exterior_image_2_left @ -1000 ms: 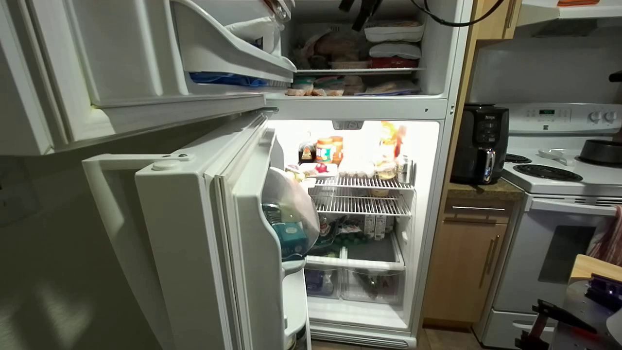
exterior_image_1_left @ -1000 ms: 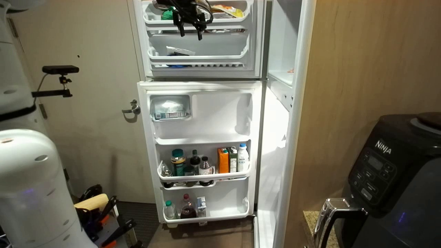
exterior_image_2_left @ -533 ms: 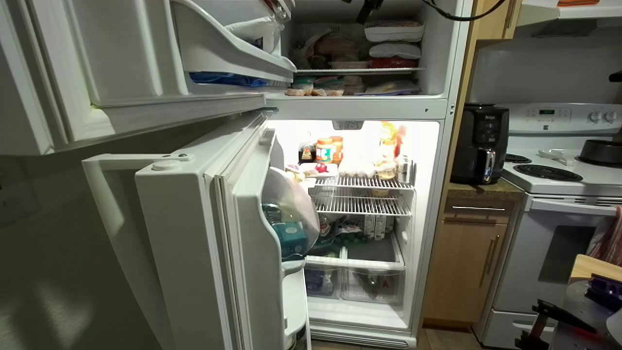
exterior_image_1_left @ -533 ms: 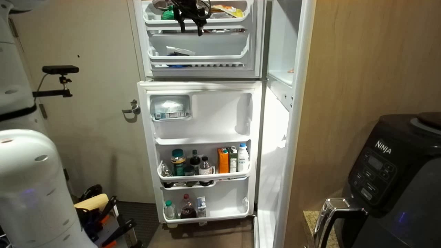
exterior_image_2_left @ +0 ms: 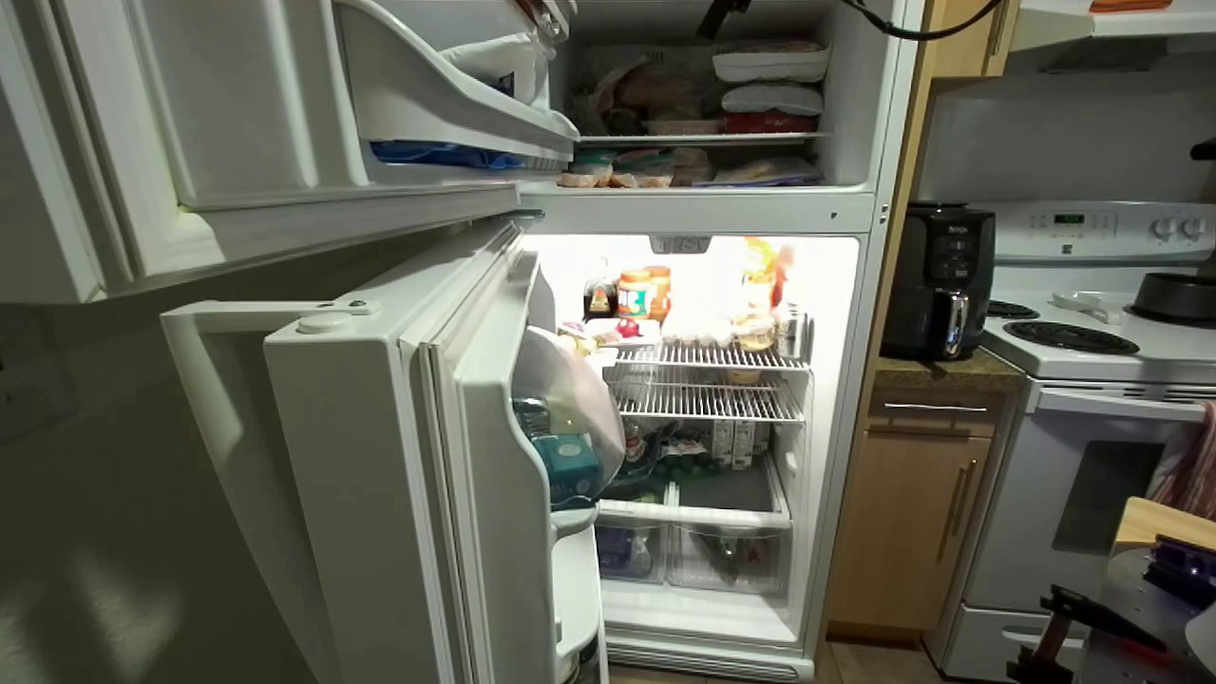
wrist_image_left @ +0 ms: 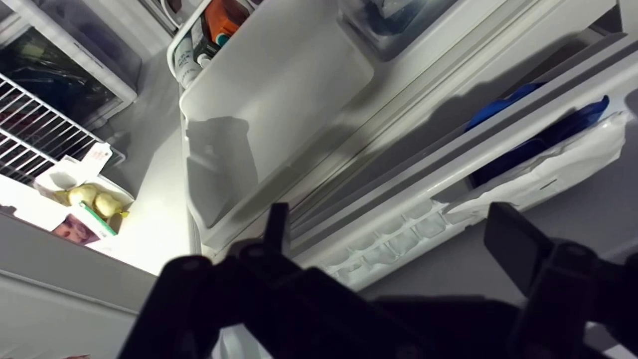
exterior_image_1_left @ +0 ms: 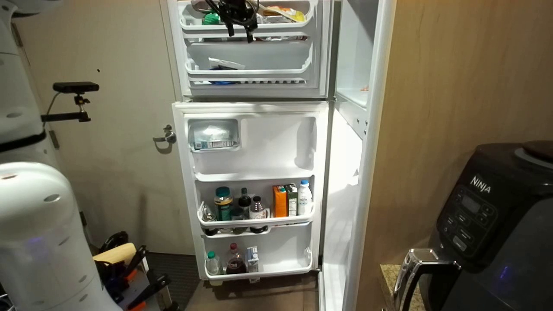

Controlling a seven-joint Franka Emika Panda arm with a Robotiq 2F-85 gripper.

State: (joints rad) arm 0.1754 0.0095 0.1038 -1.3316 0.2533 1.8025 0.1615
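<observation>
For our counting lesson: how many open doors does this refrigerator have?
2. In an exterior view, the freezer door is behind the gripper, with the door's top out of frame; the fridge door is directly below. No others seem hidden.

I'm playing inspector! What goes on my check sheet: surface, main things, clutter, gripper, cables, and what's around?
Surface: lower bin of the open freezer door, white.
Main things: white packet and something blue, both in that bin.
Clutter: bottles and cartons in the fridge door, also open.
Gripper: open, holding nothing.
Cables: black cable drooping in a curve, in an exterior view.
Surroundings: black air fryer, plus stove with a dark pot.
</observation>
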